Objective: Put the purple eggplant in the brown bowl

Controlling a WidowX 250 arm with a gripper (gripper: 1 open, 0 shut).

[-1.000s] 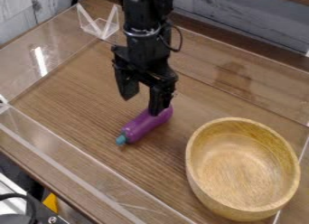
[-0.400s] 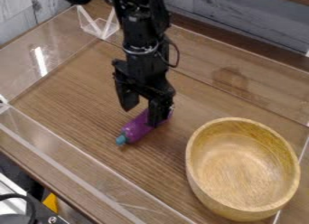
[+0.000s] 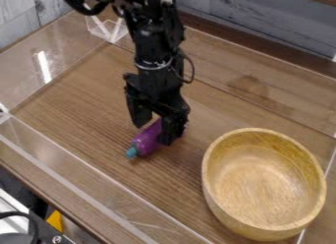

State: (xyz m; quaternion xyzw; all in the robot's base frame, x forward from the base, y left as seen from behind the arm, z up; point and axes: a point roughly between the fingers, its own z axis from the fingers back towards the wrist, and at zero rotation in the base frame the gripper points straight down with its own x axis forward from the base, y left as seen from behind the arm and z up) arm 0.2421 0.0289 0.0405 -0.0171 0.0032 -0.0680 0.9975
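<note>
Open claw [image 3: 156,123] (black) around eggplant [image 3: 149,137]

A brown wood table [image 3: 79,140] with long lines in it fills most of the view. Its low light edge [image 3: 300,53] runs from twelve o'clock to two o'clock. Soft light makes the wood a bit shiny.

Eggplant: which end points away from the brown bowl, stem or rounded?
The teal stem end of the purple eggplant; the rounded end lies under the open gripper.
</note>
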